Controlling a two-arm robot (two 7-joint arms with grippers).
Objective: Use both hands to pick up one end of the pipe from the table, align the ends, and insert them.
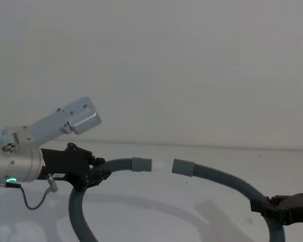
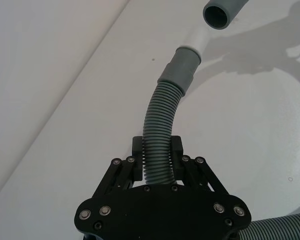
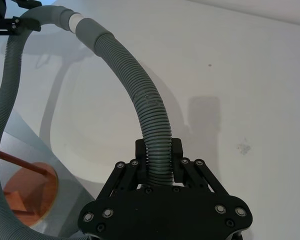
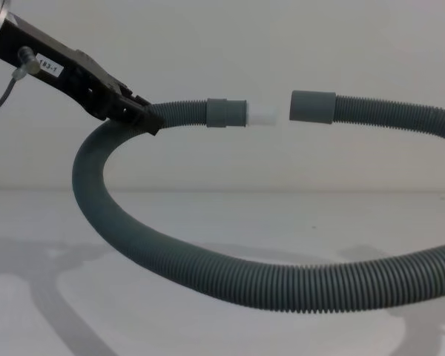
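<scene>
Left pincer (image 1: 93, 174) first: its black fingers (image 2: 176, 150) are pinching the corrugated pipe (image 4: 230, 278) a short way behind one end, and in the left wrist view the hose runs straight up out of the clamp to the cuff with the whitish tip (image 2: 182, 67). That arm comes in from the left of the head view, silver wrist lit green, with a thin black cable (image 1: 33, 199) dangling beneath it.

Over to the right pincer (image 1: 272, 206), low at the right edge of the head view: it too is clamped on the pipe, fingers (image 3: 176, 149) squeezing the ribbed hose well back from the plain cuff (image 1: 183, 167). In the right wrist view the hose arcs away from the clamp toward that cuff.

Now the ends themselves: both are held up in the air above the white desk (image 4: 74, 222), facing each other at about the same height in the chest view. The whitish tip (image 4: 261, 114) points at the open mouth of the plain cuff, with a small gap between them; they are not touching.

The rest of the pipe hangs down in a big loop between the two arms, sweeping low across the desk in the chest view.
</scene>
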